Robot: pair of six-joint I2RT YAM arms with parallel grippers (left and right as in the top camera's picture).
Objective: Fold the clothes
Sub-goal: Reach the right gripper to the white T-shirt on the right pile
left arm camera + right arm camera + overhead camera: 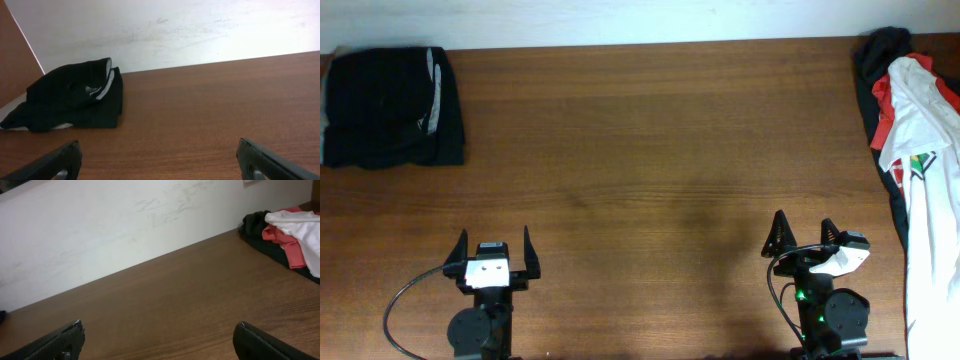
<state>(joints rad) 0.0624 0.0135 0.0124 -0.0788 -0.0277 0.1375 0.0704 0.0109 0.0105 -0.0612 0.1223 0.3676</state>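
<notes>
The white shirt (932,215), showing a green-striped mark (923,163), is lying crumpled at 3 o'clock over a red-and-black pile (878,55), its long axis running 12 to 6 along the surface's (650,150) right edge. A folded black garment (390,105) is sitting at 10 o'clock, leaving bare wood across the wide middle. The left claw (495,240) at 7 and the right claw (803,225) at 5 are both standing spread, gripping nothing.

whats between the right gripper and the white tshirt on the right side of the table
In the overhead view: bare table wood from the right gripper, then a dark garment edge against the white T-shirt.
</notes>
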